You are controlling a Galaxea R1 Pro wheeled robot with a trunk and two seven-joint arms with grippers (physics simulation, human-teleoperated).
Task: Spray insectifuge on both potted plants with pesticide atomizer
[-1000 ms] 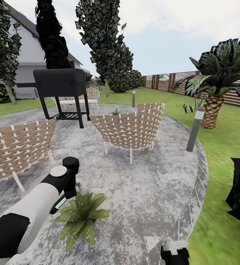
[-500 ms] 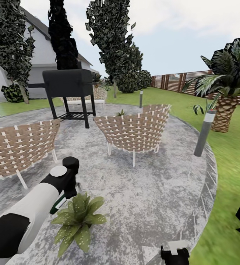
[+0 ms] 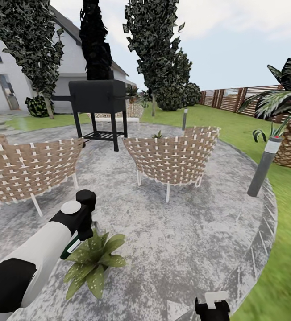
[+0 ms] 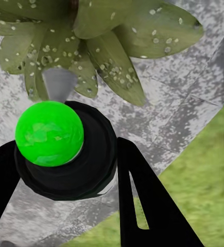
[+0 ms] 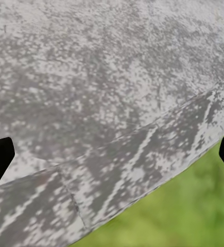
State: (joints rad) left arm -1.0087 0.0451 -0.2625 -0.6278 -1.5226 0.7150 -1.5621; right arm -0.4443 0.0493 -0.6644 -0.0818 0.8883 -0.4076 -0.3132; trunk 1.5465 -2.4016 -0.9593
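The round stone patio is wide, and the second potted plant sits far off behind the woven chair, so it could go unsprayed. Nearer, the left gripper pinches the pesticide atomizer just above the near potted plant. If it tilts, mist could miss leaves; the right gripper hangs spread, idle.

Round grey stone patio mottled and rough, tan woven wicker chairs on thin white legs, matt black metal-looking grill, brown wooden slat fence, pale-speckled matt green leaves of the potted plant, smooth white-and-black arm shell
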